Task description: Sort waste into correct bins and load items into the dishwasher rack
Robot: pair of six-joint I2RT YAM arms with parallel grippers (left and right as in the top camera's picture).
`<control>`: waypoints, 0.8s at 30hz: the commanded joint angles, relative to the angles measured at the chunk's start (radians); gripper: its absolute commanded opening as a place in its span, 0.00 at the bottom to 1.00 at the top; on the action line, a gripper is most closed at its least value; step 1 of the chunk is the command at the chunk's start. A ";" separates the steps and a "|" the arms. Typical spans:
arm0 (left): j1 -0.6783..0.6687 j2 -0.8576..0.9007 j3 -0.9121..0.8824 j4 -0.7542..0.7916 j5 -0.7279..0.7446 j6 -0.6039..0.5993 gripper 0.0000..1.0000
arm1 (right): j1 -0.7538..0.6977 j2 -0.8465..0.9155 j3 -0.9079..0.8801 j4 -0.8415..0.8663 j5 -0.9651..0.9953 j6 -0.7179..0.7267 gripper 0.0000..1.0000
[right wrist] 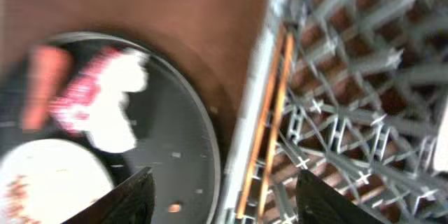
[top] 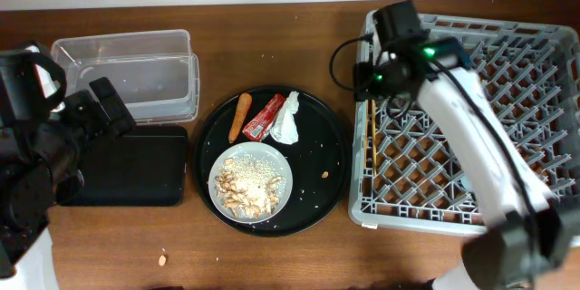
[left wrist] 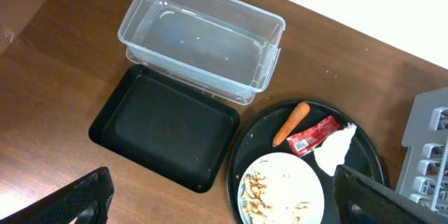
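Your right gripper [right wrist: 231,206] hangs spread and empty over the chopsticks [right wrist: 276,105], which lie inside the dishwasher rack [right wrist: 250,105] by the counter's right edge; your left gripper [left wrist: 224,206] gapes, empty too.

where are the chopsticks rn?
Overhead view: the chopsticks lie side by side inside the dishwasher rack, along its left wall, just right of the round black tray.

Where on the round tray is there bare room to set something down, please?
The tray's half towards the rack, past the plate and tissue, is bare but for crumbs. Its upper left is crowded: carrot, wrapper and tissue lie close together. The black bin and tub look empty too.
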 commanded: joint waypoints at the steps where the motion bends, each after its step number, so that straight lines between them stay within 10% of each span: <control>1: 0.003 -0.003 0.006 0.002 -0.014 -0.010 0.99 | 0.020 -0.179 0.039 -0.005 -0.066 -0.060 0.65; 12: 0.003 -0.003 0.006 0.004 -0.014 -0.010 0.99 | 0.018 -0.484 0.057 0.018 -0.128 -0.150 0.68; 13: 0.003 -0.003 0.006 0.006 -0.014 -0.010 0.99 | 0.018 -0.571 0.057 0.011 -0.093 -0.187 0.72; 14: 0.003 -0.003 0.006 0.006 -0.014 -0.010 0.99 | 0.018 -0.613 0.057 0.007 -0.094 -0.189 0.98; 24: 0.003 -0.003 0.006 0.005 -0.014 -0.010 0.99 | 0.018 -0.726 0.056 -0.114 -0.048 -0.196 0.98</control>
